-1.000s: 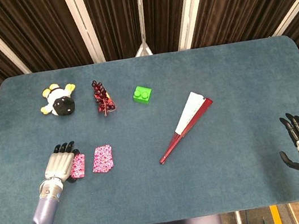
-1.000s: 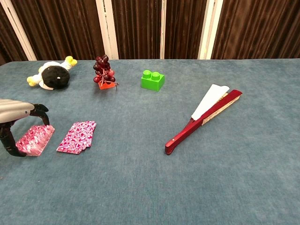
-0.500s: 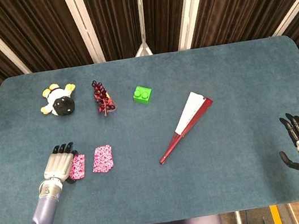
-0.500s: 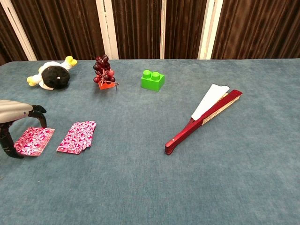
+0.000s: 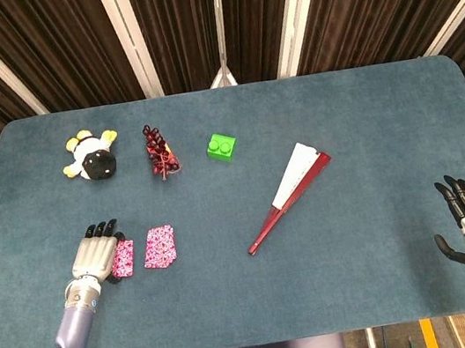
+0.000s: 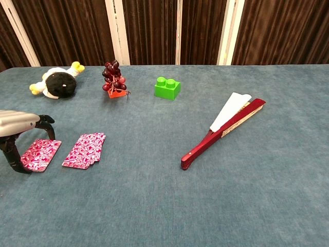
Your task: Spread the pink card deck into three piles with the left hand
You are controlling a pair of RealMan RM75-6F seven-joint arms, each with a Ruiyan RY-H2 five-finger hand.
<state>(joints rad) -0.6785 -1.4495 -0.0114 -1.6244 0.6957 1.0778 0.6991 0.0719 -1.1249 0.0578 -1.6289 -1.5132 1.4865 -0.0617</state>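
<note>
A big table with a soft blue-green felt top [image 5: 366,116] and round corners fills most of the view. Behind its far edge hang dark brown curtains [image 5: 60,51] with long folds. White slanted bars [image 5: 131,37] run between them. The light is bright and even.

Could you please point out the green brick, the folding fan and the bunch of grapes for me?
green brick [image 6: 167,88], chest view, its front face.
folding fan [image 6: 222,131], chest view, the red guard mid-length.
bunch of grapes [image 6: 113,77], chest view, the dark berries in the middle.
</note>
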